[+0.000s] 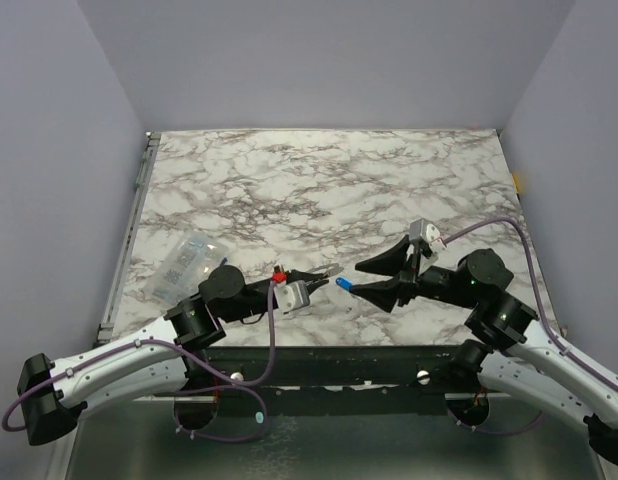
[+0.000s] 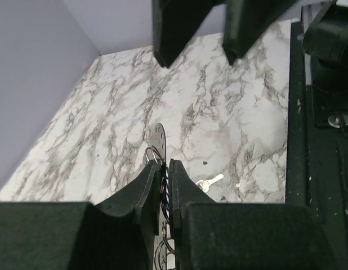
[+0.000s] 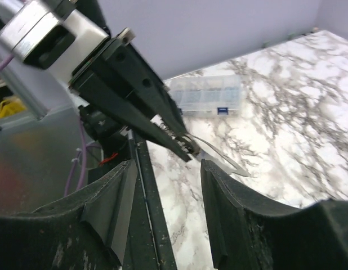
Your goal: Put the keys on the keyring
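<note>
Left wrist view puts the keyring (image 2: pixel 151 150) right at my fingertips. A thin pale wire loop pokes out from between the two dark fingers of my left pincer (image 2: pixel 164 165). That pincer is clenched on the loop, the jaws almost touching with only the wire between them. Just past the loop stands a long, narrow silver plate with a rounded end, pierced with holes. I cannot tell whether it hangs from the loop or only sits behind it. From the right wrist camera the same loop shows as a flattened oval jutting from my left fingertips over the marble, tilted slightly downward.

The blue key (image 1: pixel 343 284) shows from above as a bright speck just beside the keyring's free end, in the gap between my two pincers. Whether it is threaded on the loop or lies on the stone below, I cannot tell. A silver key (image 2: pixel 210 181) lies flat on the tabletop (image 1: pixel 319 180), to the right of my left fingers and apart from the ring.

My right pincer (image 1: pixel 355 278) faces the left one tip to tip and is released. Its jaws stand wide apart with nothing between them, and the blue key is just off their tips.

Farther out, a clear plastic box (image 1: pixel 189 262) with compartments lies on the marble beyond my left wrist, near the tabletop's left edge.
</note>
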`<state>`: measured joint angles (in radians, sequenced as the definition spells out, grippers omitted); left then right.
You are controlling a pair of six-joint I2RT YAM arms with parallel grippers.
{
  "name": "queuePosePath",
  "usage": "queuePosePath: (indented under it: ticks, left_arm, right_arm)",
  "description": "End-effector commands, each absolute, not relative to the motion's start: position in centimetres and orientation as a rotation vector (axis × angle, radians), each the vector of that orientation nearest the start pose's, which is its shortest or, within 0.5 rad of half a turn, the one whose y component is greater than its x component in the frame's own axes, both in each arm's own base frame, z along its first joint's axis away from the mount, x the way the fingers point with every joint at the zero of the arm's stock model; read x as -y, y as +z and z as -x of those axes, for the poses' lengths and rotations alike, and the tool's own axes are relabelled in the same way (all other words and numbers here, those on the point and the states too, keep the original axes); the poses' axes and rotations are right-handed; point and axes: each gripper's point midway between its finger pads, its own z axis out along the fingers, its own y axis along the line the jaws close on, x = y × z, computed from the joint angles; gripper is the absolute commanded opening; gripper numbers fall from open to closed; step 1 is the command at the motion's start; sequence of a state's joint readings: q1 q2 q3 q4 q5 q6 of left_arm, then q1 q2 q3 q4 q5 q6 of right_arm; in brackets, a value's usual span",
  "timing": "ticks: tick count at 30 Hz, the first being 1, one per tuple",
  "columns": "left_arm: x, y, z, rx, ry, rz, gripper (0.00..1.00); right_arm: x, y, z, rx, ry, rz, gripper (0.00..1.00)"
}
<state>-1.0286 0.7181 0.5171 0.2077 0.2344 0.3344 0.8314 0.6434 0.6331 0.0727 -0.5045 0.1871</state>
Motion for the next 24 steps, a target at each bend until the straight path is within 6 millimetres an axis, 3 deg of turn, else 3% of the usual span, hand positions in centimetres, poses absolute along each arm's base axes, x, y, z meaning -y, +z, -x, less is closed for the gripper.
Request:
queuePosePath:
  ticks: [1, 5, 9, 16, 24]
  left_arm:
    - [28.8, 24.3, -13.5, -0.954, -0.565, -1.348, 0.00]
    - [28.3, 23.5, -13.6, -0.912, -0.458, -1.453, 0.00]
    - [27.9, 21.5, -12.6, -0.737, -0.333, -1.651, 0.00]
    - [27.4, 20.7, -12.4, -0.684, -0.285, -1.689, 0.00]
    - [27.5, 20.3, -11.6, -0.669, -0.330, -1.696, 0.00]
  right_arm:
    - [-25.3, 30.9, -14.3, -1.419, 1.052, 0.766, 0.58]
    - [-24.6, 29.9, -15.0, -1.465, 0.993, 0.740, 0.58]
    - [-24.4, 29.0, -15.5, -1.517, 0.964, 0.729, 0.58]
    - [-24.0, 27.7, -15.8, -1.616, 0.948, 0.683, 0.59]
    - [-21.3, 22.4, -19.6, -2.002, 0.693, 0.376, 0.62]
